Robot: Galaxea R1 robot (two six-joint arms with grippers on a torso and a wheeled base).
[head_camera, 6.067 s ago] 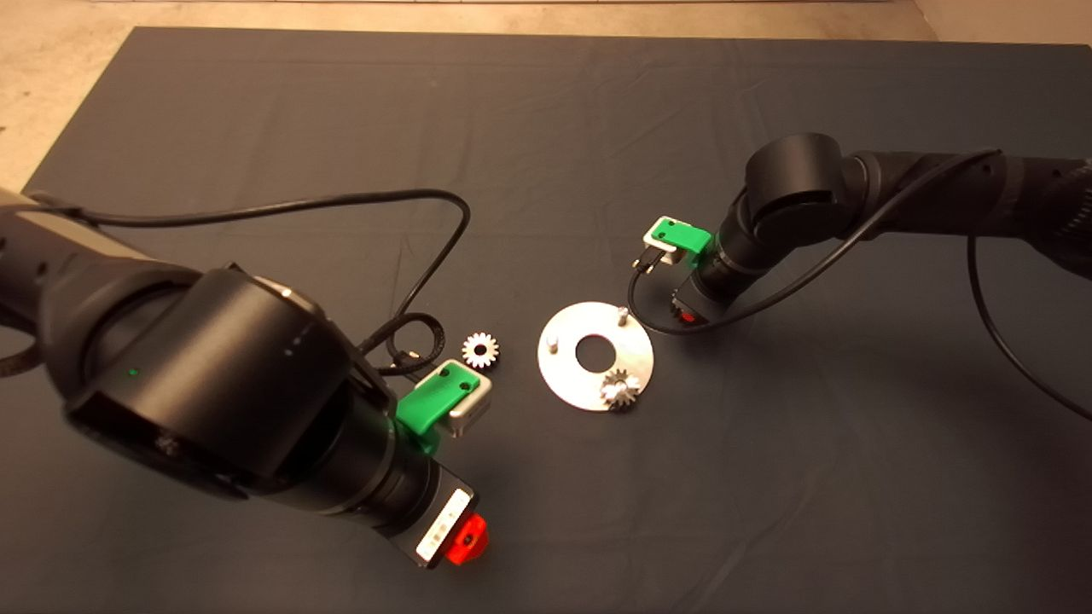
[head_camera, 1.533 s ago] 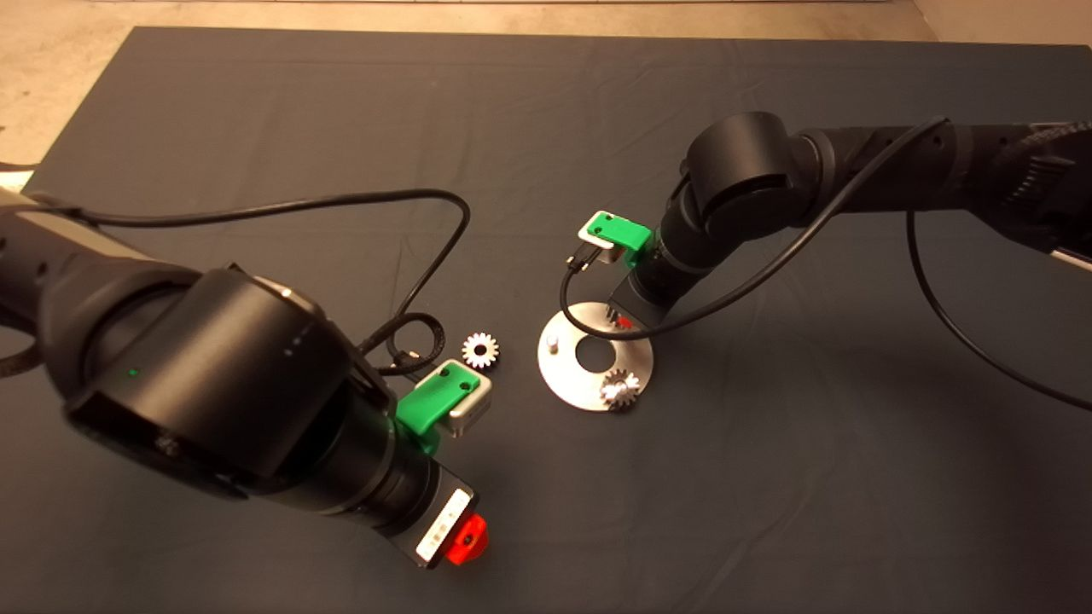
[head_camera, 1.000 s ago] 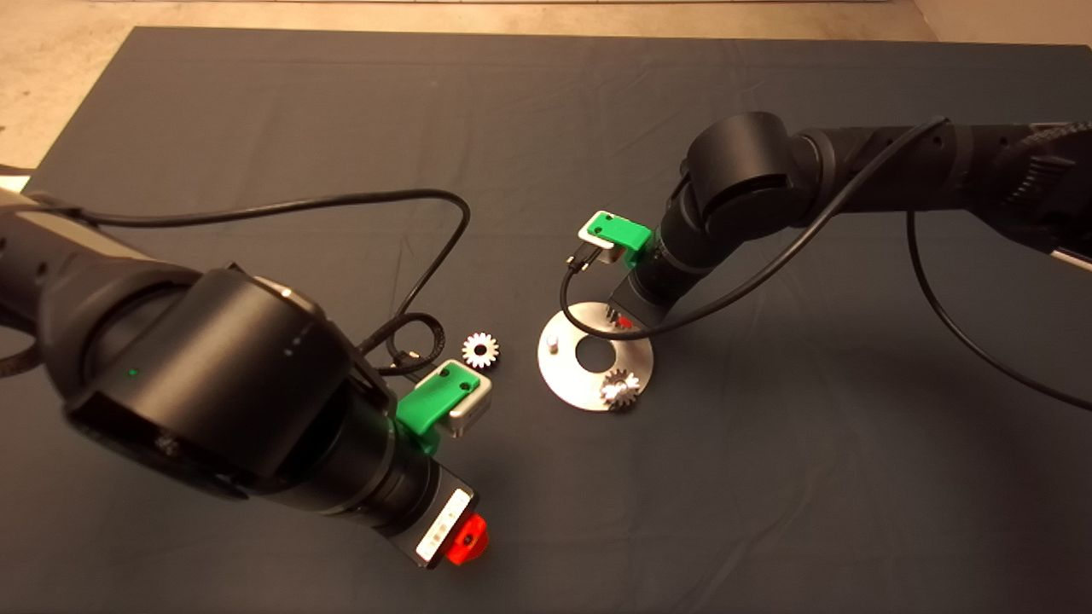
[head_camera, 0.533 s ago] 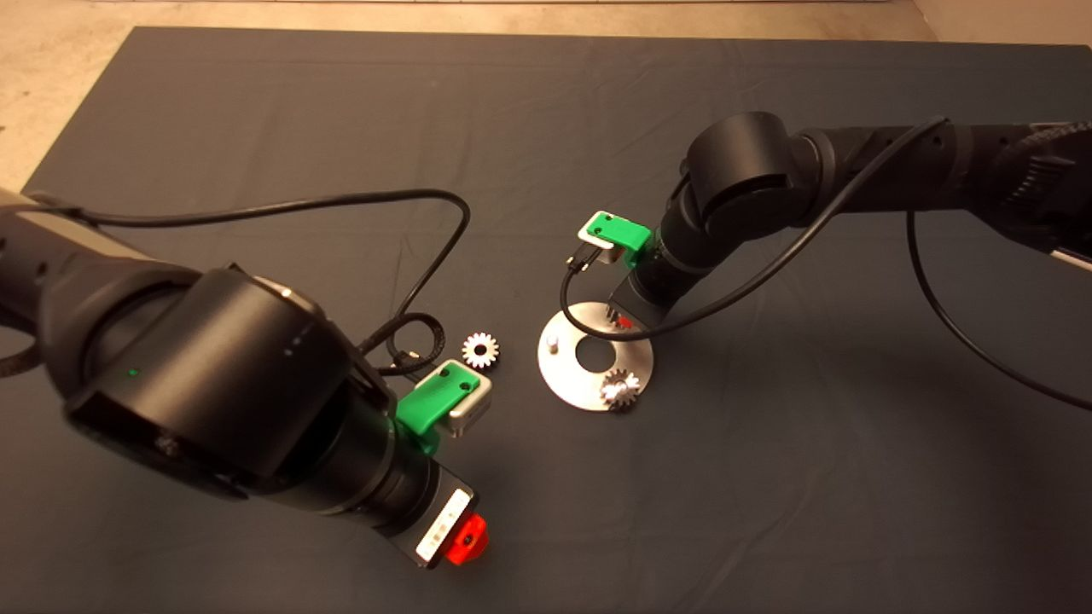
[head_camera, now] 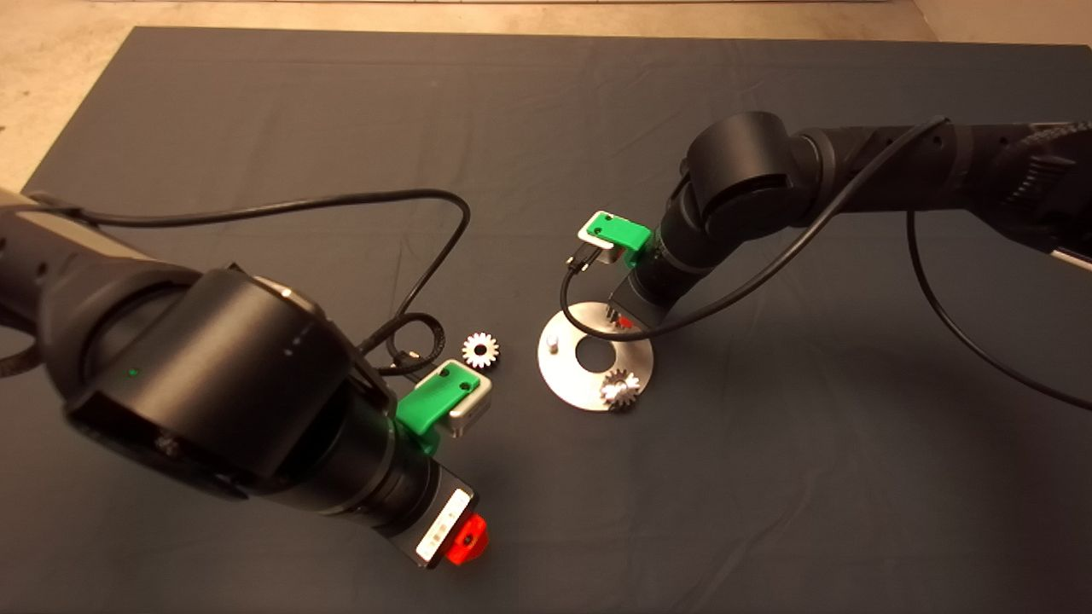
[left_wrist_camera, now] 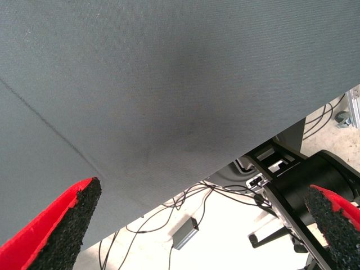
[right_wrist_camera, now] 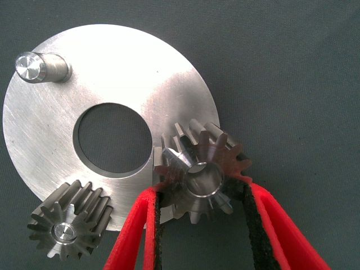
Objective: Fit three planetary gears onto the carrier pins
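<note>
Right gripper [right_wrist_camera: 199, 225]: over the far rim of the carrier disc [head_camera: 563, 375], its red fingers [right_wrist_camera: 135, 230] clamped on a planetary gear [right_wrist_camera: 199, 177] held above the plate.
Held gear: its centre bore faces the wrist camera and looks empty; whether the pin below has entered it cannot be told.
Left gripper [left_wrist_camera: 197, 225]: idle at the mat's near edge, fingers spread wide apart and holding nothing.
Seated gear [head_camera: 620, 388]: already on its pin at the disc's near edge, the pin tip showing in its bore in the right wrist view.
Loose gear [head_camera: 480, 350]: flat on the mat [head_camera: 256, 111], just beside the disc on the left arm's side.
Bare pin [right_wrist_camera: 40, 66]: upright on the disc, nothing on it.
Step in hand: fitting the second of three gears, by the look of it.
Next move: likely a straight descent with bore and pin aligned, then release; a tilted gear could jam or skid off.
</note>
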